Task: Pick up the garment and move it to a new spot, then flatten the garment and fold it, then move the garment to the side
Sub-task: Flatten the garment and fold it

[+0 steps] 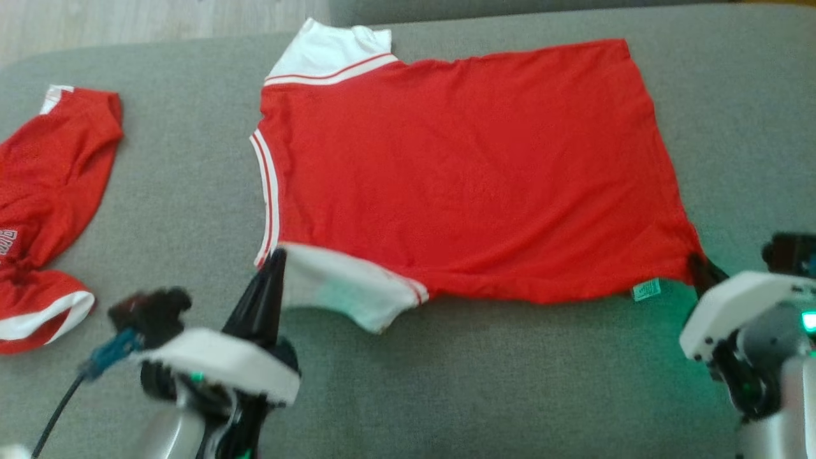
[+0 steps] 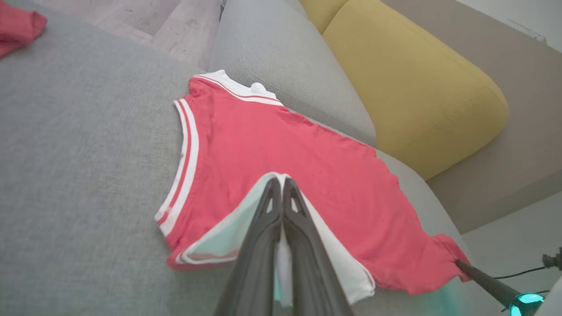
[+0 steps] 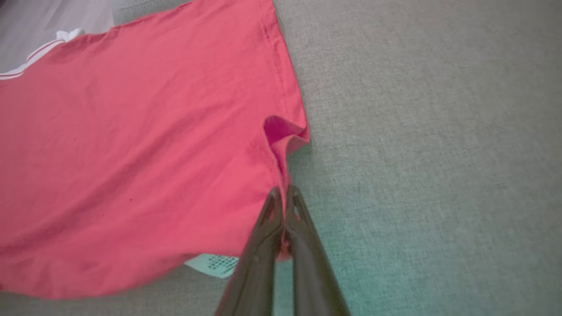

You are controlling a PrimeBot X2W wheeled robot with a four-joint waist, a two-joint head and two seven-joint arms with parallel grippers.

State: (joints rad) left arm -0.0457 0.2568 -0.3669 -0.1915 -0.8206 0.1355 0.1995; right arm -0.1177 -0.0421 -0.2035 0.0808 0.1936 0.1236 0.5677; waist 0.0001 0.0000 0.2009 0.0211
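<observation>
The garment (image 1: 465,172) is a red shirt with white sleeves and red-and-white trim, spread flat on the grey sofa seat (image 1: 510,382). My left gripper (image 1: 275,256) is shut on the near white sleeve (image 1: 344,290), pinching its edge. In the left wrist view the garment (image 2: 281,149) stretches away from the left gripper (image 2: 281,181), with white cloth between the fingers. My right gripper (image 1: 695,261) is shut on the garment's near right hem corner. The right wrist view shows the right gripper (image 3: 284,191) clamped on the puckered red hem (image 3: 283,131), with a care label (image 3: 215,263) hanging below.
A second red garment (image 1: 44,210) with white trim lies crumpled at the left of the seat. A yellow cushion (image 2: 408,83) and the grey backrest (image 2: 281,66) rise behind the shirt. Wooden floor (image 1: 127,25) shows beyond the far left edge.
</observation>
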